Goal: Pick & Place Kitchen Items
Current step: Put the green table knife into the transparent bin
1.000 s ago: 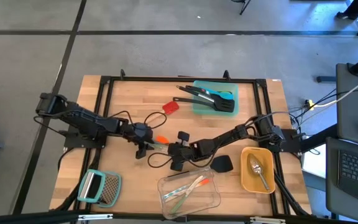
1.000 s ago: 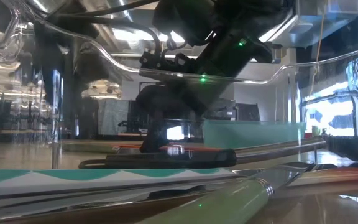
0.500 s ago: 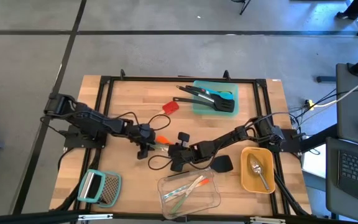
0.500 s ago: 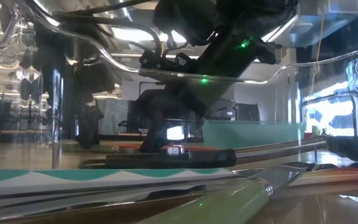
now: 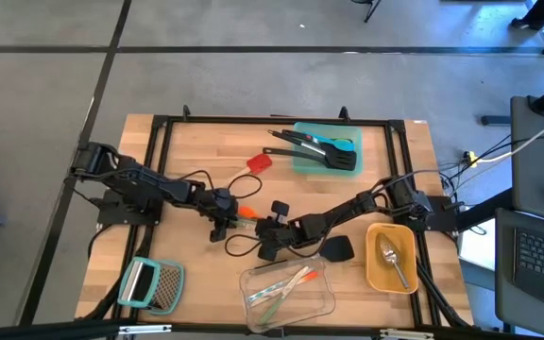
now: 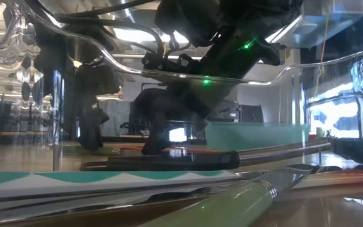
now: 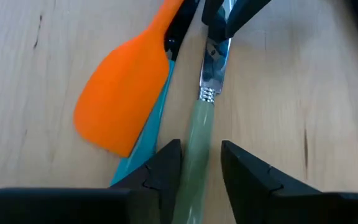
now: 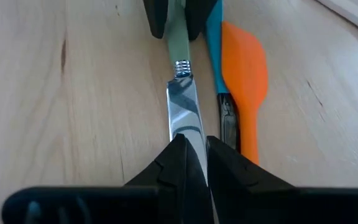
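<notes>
A knife with a pale green handle [image 7: 197,140] and a silver blade [image 8: 184,115] lies level between my two grippers at the table's middle. My left gripper [image 7: 201,158] [image 5: 221,220] has its fingers at the handle's two sides. My right gripper [image 8: 194,152] [image 5: 264,228] is shut on the blade. Right beside the knife, an orange spatula [image 7: 126,93] [image 5: 246,212] rests flat on the wood, on top of a slim teal tool [image 7: 143,152]. My left gripper is closing on the knife's green handle [image 7: 196,163] between its two fingers, a little behind the steel collar. It comes slanting down from the table's left, fingers along the handle. My right gripper pinches the blade [image 8: 190,134] near its tip, slanting down from the table's right. Its fingers hide the tip.
At the far side stands a teal container [image 5: 352,138] with black spatulas, and a red spatula [image 5: 260,161] lies left of it. Along the near edge are a grater [image 5: 151,284], a clear container [image 5: 321,304] with slim tools and a yellow container [image 5: 376,274] with a spoon. A black spatula head [image 5: 336,248] lies by my right arm.
My left gripper has come down onto the knife's handle, and now shows in the low view. My right gripper and the knife have kept still.
</notes>
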Robot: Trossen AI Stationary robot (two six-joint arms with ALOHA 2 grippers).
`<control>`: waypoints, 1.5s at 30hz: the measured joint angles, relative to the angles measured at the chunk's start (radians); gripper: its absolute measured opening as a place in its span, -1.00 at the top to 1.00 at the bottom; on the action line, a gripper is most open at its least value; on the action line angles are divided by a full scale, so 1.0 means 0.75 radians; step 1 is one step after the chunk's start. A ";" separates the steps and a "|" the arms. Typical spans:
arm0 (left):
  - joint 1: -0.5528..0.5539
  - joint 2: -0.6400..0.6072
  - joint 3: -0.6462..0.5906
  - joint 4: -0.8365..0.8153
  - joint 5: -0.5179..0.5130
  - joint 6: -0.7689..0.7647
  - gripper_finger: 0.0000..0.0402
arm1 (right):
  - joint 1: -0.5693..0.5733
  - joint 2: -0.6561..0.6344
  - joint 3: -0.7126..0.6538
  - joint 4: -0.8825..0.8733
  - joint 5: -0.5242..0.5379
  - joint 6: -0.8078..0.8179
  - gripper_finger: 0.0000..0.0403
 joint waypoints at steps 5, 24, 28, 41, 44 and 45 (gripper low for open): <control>-0.006 0.010 -0.001 0.018 -0.002 0.000 0.63 | -0.002 0.000 0.000 -0.001 0.000 0.064 0.71; -0.052 0.010 -0.001 0.012 -0.034 -0.061 0.82 | -0.044 -0.014 -0.027 0.004 -0.098 0.171 0.37; -0.117 0.010 0.000 0.015 -0.143 -0.061 0.82 | -0.050 -0.016 -0.027 0.004 -0.158 0.157 0.34; -0.293 0.011 0.000 0.018 -0.510 -0.042 0.82 | -0.063 -0.016 -0.033 0.064 -0.291 0.134 0.27; -0.302 0.009 0.011 -0.019 -0.589 -0.018 0.82 | -0.074 -0.016 -0.033 0.071 -0.337 0.134 0.31; -0.301 0.009 0.017 -0.030 -0.600 -0.007 0.82 | -0.080 -0.016 -0.033 0.074 -0.351 0.134 0.32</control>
